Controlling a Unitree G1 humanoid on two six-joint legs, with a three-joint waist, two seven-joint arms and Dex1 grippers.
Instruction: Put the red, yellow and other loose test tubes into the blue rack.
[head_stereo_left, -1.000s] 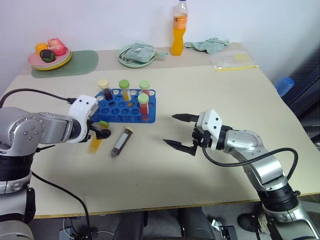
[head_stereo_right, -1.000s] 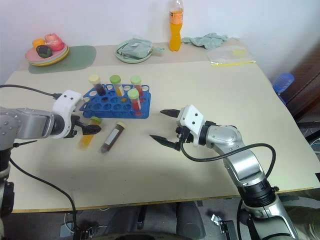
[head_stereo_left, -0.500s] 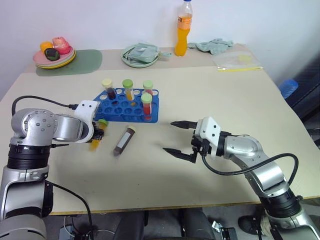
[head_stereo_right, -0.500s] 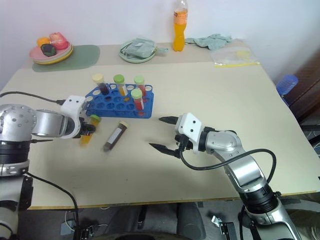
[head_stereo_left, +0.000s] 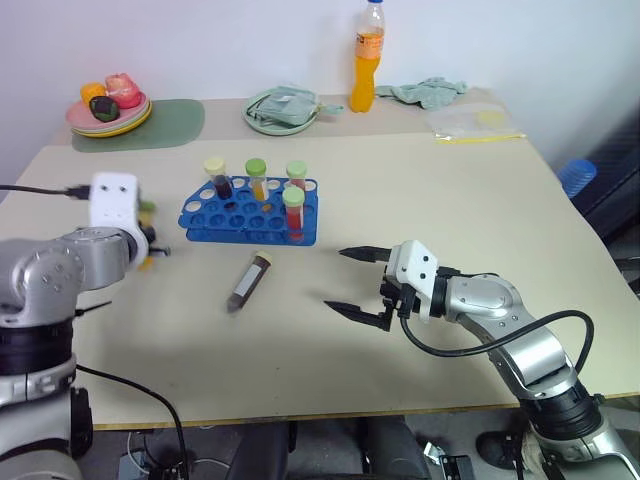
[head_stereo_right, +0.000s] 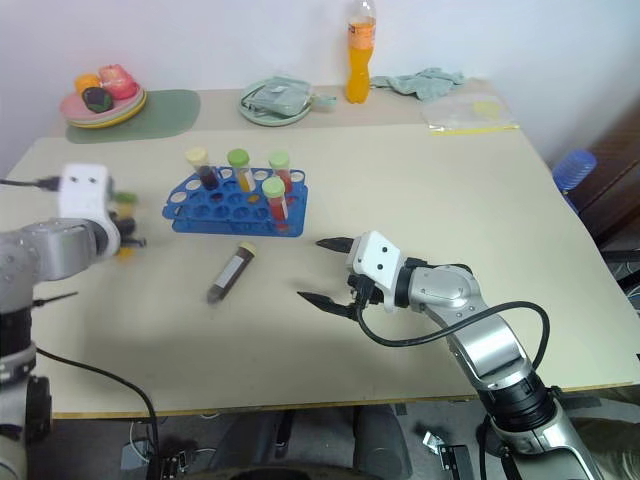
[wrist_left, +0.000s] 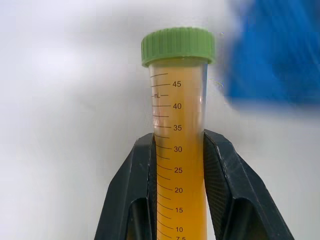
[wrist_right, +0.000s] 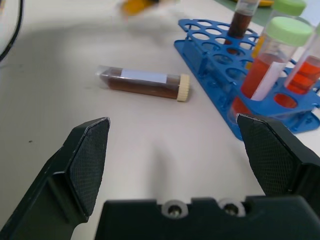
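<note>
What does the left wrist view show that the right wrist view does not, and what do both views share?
Left wrist view: the left gripper shut on the yellow tube, with its green cap and printed volume marks clear.
Right wrist view: the open right gripper, the brown tube lying on the table, and four capped tubes standing in the rack.
Both: the blue rack, and the yellow tube, a blur in the right wrist view.

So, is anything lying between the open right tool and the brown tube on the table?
Nothing visible. The brown tube lies alone on bare table, with open surface between it and the right tool. The blue rack sits just behind the tube, apart from it and off that path.
</note>
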